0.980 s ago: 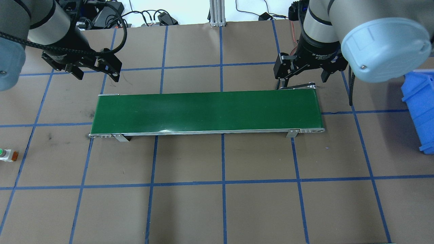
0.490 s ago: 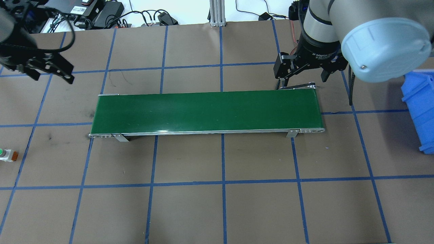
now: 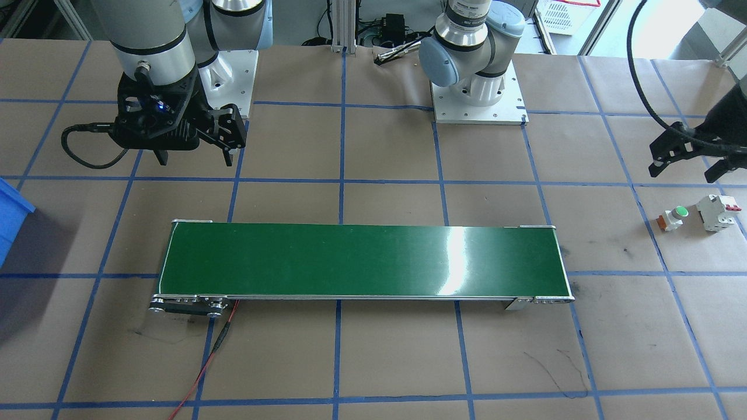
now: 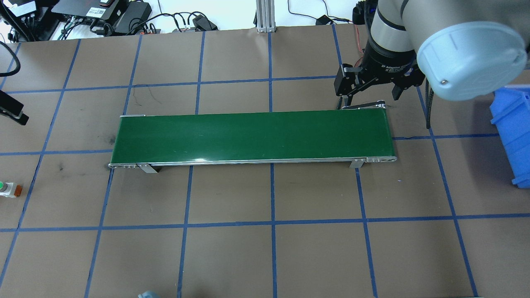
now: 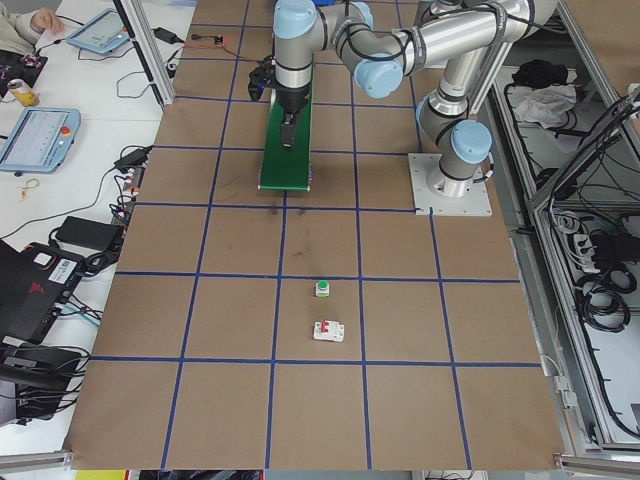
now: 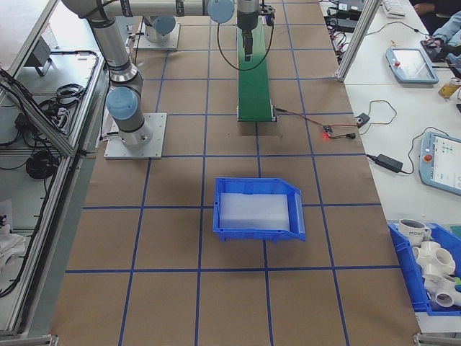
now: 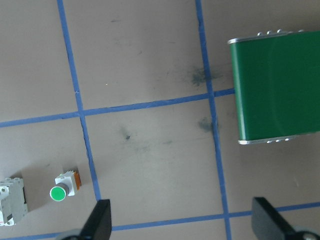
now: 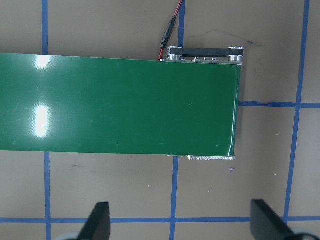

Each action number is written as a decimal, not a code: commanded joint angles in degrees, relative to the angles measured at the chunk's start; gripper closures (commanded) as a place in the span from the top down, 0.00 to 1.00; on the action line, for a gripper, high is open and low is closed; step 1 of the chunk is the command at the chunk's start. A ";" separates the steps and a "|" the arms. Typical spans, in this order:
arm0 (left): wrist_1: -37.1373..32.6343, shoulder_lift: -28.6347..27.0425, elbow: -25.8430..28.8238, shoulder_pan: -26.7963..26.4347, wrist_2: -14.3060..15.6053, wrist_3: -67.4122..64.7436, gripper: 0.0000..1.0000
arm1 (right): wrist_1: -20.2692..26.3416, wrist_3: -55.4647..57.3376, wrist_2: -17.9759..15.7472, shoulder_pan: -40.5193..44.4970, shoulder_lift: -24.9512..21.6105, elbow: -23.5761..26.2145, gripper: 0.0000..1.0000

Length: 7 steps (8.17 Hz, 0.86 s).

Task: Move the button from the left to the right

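Note:
The button, with a green cap, white body and orange end, lies on the brown table near the robot's left end, also at the overhead view's left edge. In the left wrist view the button sits low and left, just outside the left fingertip. My left gripper hangs open above the table, on the far side of the button, holding nothing. My right gripper hovers open and empty behind the green conveyor belt's right end.
A white circuit breaker with a red lever lies just beside the button. A blue bin stands at the table's right end. A red wire runs from the conveyor's right end.
My left arm has swung left from the conveyor's left end towards the table's left edge, almost leaving the overhead view. The right arm and the button have stayed put.

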 commanded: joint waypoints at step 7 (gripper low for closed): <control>12.66 -20.46 -1.05 13.81 10.15 12.49 1.00 | -0.08 0.00 0.00 0.00 0.00 0.00 1.00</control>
